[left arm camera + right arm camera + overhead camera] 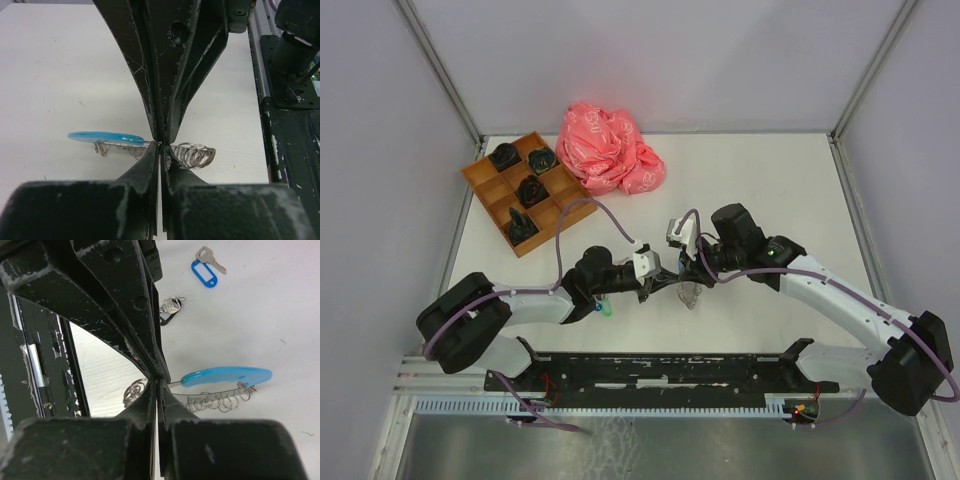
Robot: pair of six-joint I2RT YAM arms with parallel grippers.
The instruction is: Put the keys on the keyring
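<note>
The keyring [106, 136] is a thin wire loop with a light blue curved segment and several small silver rings strung on it. It hangs well above the table between the two arms [690, 296]. My left gripper [160, 146] is shut on the wire at its tips. My right gripper [159, 381] meets it head-on and is shut on the same wire beside the blue segment [227, 376]. Two keys lie loose on the table, one with a blue tag [205, 273] and one with a black tag [170, 308]. A green tag [604, 312] lies beside the left arm.
A wooden compartment tray [480, 180] holding dark items stands at the back left. A crumpled pink bag [610, 150] lies beside it. The black base rail [670, 375] runs along the near edge.
</note>
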